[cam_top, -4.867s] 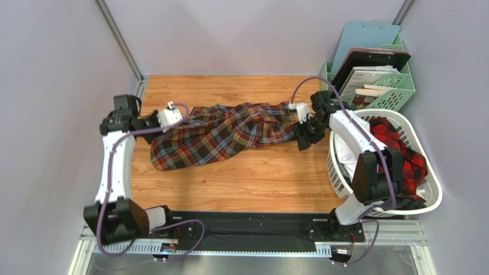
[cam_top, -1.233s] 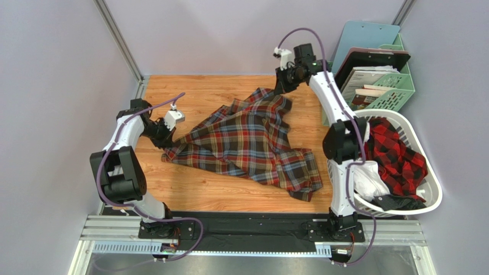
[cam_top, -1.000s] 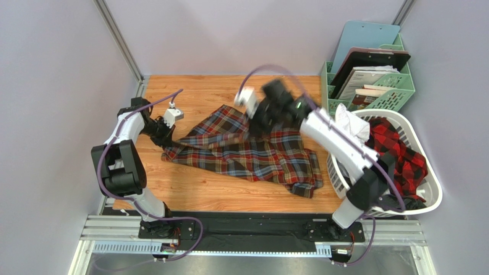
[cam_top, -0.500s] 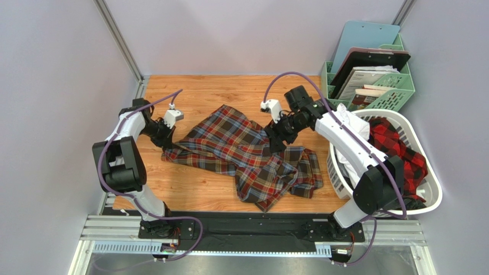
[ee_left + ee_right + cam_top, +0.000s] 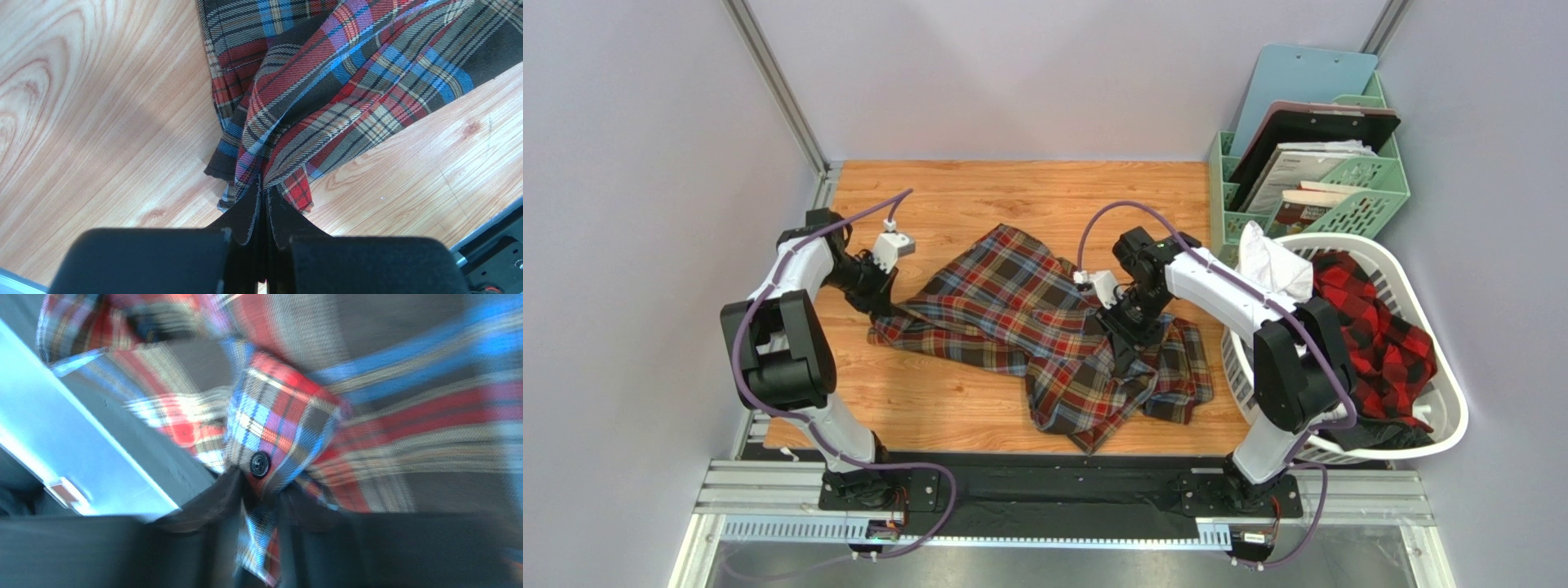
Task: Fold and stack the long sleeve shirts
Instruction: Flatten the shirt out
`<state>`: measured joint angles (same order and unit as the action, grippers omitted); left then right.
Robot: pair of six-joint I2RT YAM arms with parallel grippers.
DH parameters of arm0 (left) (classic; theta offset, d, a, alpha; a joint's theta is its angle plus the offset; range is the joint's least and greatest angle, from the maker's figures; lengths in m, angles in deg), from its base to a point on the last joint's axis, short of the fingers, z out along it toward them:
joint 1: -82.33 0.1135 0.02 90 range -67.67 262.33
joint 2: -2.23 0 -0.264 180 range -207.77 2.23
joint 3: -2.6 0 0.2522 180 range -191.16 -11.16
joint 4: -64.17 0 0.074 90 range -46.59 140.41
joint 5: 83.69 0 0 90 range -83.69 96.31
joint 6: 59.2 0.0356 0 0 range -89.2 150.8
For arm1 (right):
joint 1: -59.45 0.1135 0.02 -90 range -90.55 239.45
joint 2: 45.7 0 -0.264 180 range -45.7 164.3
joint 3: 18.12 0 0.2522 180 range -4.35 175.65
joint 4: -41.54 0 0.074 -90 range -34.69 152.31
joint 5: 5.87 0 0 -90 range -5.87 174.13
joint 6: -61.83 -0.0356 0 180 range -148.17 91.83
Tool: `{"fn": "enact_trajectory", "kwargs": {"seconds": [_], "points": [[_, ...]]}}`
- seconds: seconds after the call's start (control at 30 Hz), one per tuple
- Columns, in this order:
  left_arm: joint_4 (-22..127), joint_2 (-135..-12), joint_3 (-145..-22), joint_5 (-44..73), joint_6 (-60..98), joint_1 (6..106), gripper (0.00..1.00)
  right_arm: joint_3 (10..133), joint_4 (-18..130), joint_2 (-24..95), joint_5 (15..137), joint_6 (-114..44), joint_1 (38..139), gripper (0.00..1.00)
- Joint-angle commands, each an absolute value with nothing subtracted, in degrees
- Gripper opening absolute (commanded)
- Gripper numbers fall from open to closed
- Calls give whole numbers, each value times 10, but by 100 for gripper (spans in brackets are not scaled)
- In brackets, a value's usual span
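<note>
Now, tartan shirt (image 5: 1014,312): lay crumpled across the middle of the wooden table (image 5: 940,196), bunched thickest toward the near right.
Left gripper (image 5: 264,195): clenched on the shirt's left edge, with cloth fanning out from between the fingers.
Right gripper (image 5: 261,496): grasped a fold carrying a dark button (image 5: 259,463), over the shirt's right part; wrist view was blurred.
Red-and-black check shirt (image 5: 1382,331): heaped in the white laundry basket (image 5: 1455,417) just right of the table.
Green file rack (image 5: 1369,202): stood behind the basket, holding folders.

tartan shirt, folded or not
Not folded: the tartan shirt lies rumpled on the table, unevenly bunched, with the left gripper and right gripper each pinching a bit of it.
</note>
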<state>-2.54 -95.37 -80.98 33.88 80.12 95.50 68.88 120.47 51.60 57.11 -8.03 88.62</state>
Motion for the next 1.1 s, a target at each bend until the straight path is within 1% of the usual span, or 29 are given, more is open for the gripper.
{"fn": "enact_trajectory", "kwargs": {"seconds": [0.0,0.03,0.1,0.13,0.17,0.2,0.23,0.27,0.3,0.33,0.4,0.43,0.47,0.5,0.57,0.6,0.7,0.83,1.07], "points": [[-28,-953,-831,361,792,958,0,689,1224,474,487,-67,934,5],[-28,-953,-832,361,788,958,0,693,1218,466,470,-67,967,0],[-29,-952,-836,362,784,958,0,704,1205,436,421,-73,1014,0],[-29,-958,-843,361,776,958,0,721,1184,426,415,-75,1079,0],[-29,-961,-848,360,770,958,0,732,1175,419,417,-74,1116,0],[-31,-966,-852,359,765,958,0,739,1163,405,432,-60,1154,13],[-32,-977,-864,358,755,958,0,747,1162,401,450,-51,1225,31],[-38,-981,-869,358,752,958,0,752,1163,397,470,-45,1253,51],[-42,-985,-874,358,748,958,0,748,1168,393,496,-35,1266,77],[-44,-989,-881,359,745,958,0,739,1165,385,506,-37,1260,82],[-48,-989,-883,360,742,958,0,694,1164,376,536,-26,1228,81],[-46,-988,-883,358,742,958,0,672,1157,355,550,-9,1193,80],[-46,-990,-884,359,742,958,0,614,1146,342,593,-3,1180,79],[-47,-995,-884,360,740,958,0,588,1122,325,614,1,1169,75],[-46,-1000,-886,365,738,958,0,531,1105,284,650,28,1165,72],[-47,-1005,-889,367,735,958,0,483,1079,272,673,31,1164,70],[-47,-1015,-896,377,727,958,0,421,1017,245,711,43,1171,65],[-49,-1017,-901,380,726,957,0,398,953,262,735,55,1183,63],[-52,-1011,-896,371,737,958,0,406,894,330,748,55,1199,63]]}}
